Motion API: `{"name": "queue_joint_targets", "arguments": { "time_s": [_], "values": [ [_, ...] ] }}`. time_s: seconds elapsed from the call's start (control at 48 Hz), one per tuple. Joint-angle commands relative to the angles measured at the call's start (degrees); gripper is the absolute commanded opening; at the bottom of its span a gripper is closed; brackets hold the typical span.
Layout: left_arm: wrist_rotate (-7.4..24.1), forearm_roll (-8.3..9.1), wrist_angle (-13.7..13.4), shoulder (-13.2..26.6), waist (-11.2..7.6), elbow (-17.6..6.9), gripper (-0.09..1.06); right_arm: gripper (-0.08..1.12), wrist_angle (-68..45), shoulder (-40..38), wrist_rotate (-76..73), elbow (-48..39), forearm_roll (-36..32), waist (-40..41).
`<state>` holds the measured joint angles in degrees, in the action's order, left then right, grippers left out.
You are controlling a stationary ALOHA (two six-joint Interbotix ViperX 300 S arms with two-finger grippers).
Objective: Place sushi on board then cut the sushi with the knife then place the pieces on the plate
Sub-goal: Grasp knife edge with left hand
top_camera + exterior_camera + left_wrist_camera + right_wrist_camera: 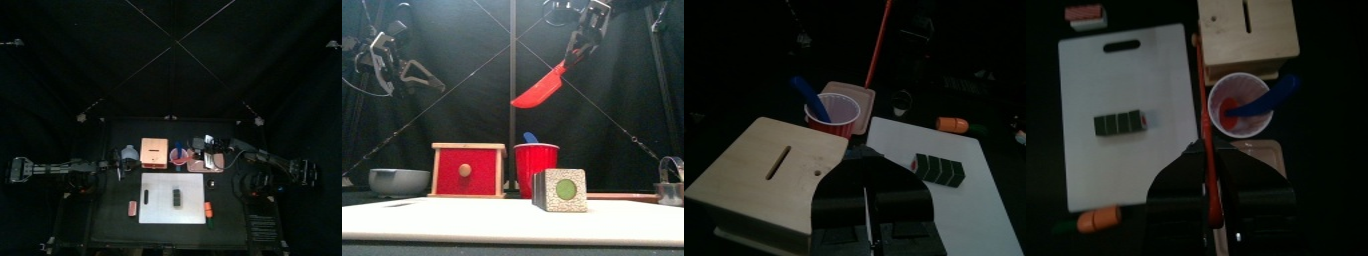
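- The right end effector (584,38) clamps the handle of the red knife (543,90) high above the table, with the blade hanging down and leftward.
- The sushi roll (563,190) stands in one piece on the white cutting board (154,190). A clean cut likely needs the blade turned edge-down over a seam between blocks.
- The red cup (536,168), holding the blue knife (531,138), and the wooden box (468,170) stand just behind the board, close to the descent path.
- The pink tray (866,95) waits beside the cup.
- The left end effector (867,165), closed and empty, hovers near the box.
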<state>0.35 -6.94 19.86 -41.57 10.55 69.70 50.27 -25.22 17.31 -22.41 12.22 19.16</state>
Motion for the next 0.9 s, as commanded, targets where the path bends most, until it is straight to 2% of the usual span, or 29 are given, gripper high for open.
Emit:
{"name": "queue_joint_targets", "arguments": {
  "time_s": [0.021,0.083,0.229,0.438,0.625,0.75,0.812,0.896],
  "values": [
    [0.1,1.41,0.5,0.1,-0.79,-1.9,0.15,0.33,-10.1,-4.9,0.2,-7.8,-1.1,-2.7],
    [0.0,2.29,0.5,0.1,-1.14,-2.0,0.22,0.33,-16.9,-6.9,0.2,-13.4,-0.8,-4.3],
    [-0.3,2.37,0.5,0.1,-2.37,-2.2,0.37,0.33,-28.5,-9.6,0.1,-21.5,-0.1,-8.3],
    [-0.3,1.58,0.5,1.0,-6.59,-3.9,0.63,0.33,-35.9,-9.8,0.1,-26.0,2.1,-12.7],
    [-0.2,1.41,-0.6,5.1,-10.46,-6.8,0.84,0.33,-42.0,-9.3,0.2,-29.4,6.0,-14.9],
    [-0.2,1.32,-3.5,8.8,-11.43,-9.4,0.89,0.33,-48.3,-9.2,0.2,-31.8,7.7,-16.3],
    [-0.2,0.88,-5.9,10.8,-11.60,-11.1,0.89,0.33,-50.4,-9.1,0.1,-33.0,8.4,-17.0],
    [-0.2,0.35,-10.5,13.5,-11.69,-14.2,0.89,0.33,-52.0,-8.9,0.1,-33.7,9.3,-17.8]
  ]
}}
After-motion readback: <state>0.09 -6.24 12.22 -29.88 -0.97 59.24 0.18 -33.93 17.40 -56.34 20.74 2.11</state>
